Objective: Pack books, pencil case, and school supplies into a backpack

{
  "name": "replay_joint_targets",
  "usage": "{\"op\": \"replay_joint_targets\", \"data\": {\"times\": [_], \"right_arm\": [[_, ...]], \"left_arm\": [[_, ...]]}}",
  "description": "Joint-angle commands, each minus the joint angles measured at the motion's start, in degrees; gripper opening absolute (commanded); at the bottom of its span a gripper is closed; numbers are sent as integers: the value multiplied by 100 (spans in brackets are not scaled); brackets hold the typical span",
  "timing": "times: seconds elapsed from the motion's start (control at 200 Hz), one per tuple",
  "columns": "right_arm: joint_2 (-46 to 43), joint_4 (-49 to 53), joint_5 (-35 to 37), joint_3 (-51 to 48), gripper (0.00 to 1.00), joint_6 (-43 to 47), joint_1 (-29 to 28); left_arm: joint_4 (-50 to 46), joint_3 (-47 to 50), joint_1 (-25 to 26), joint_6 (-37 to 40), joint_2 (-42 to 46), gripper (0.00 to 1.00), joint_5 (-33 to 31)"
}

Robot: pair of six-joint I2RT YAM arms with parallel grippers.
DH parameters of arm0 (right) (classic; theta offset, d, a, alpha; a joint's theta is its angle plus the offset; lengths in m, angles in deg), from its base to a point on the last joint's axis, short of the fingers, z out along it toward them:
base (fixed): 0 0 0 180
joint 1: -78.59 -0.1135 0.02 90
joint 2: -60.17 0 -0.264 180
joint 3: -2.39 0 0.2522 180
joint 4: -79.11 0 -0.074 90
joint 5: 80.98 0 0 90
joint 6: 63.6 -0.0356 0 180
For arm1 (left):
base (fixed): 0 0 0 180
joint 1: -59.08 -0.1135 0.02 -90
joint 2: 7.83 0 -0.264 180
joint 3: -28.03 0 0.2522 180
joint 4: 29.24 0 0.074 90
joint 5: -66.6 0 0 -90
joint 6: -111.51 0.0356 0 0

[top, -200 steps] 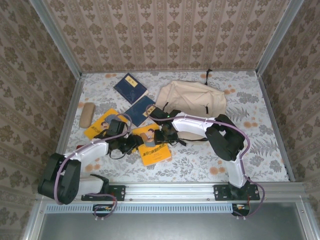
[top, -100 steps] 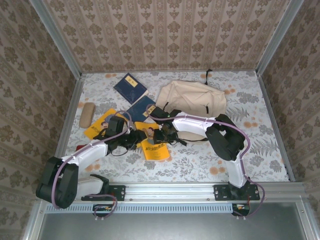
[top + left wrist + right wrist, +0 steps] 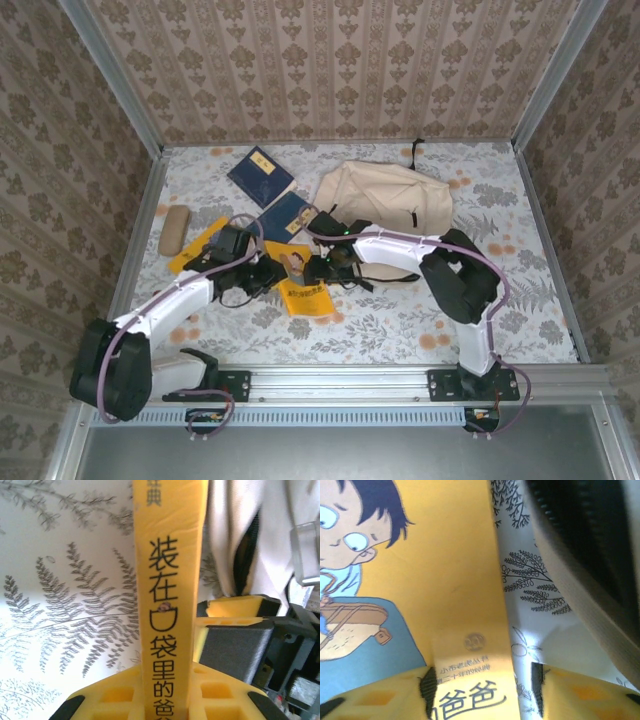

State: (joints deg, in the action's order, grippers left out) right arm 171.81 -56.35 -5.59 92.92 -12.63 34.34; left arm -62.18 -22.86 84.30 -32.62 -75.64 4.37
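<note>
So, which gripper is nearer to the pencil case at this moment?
Left. The left gripper is to the right of the pencil case, its jaws closed on a yellow book. The right gripper is beyond that book, by the backpack.

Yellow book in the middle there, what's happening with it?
The yellow book is tilted up, with a pincer on each side. The left pincer grips one edge; the right pincer stands open around another. The beige backpack lies just behind, and the other books and pencil case lie on the table.
</note>
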Motion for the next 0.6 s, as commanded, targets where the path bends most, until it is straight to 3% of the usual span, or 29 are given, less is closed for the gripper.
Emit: {"op": "replay_joint_targets", "data": {"times": [0.0,0.16,0.305,0.43,0.595], "right_arm": [[-700,-439,-679,-249,68,145,239],[-1440,-762,-1282,-543,82,265,736],[-1896,-1712,-2603,-966,91,0,1390],[-2079,-2222,-3322,-1024,99,-129,1850],[-1882,-2994,-4225,-1013,100,-388,2305]], "left_arm": [[-111,-691,28,395,414,14,-19],[-280,-1216,59,323,561,12,52],[170,-1543,274,29,562,11,314],[485,-2031,300,-98,302,11,803],[724,-2644,275,-136,-60,11,1419]]}}
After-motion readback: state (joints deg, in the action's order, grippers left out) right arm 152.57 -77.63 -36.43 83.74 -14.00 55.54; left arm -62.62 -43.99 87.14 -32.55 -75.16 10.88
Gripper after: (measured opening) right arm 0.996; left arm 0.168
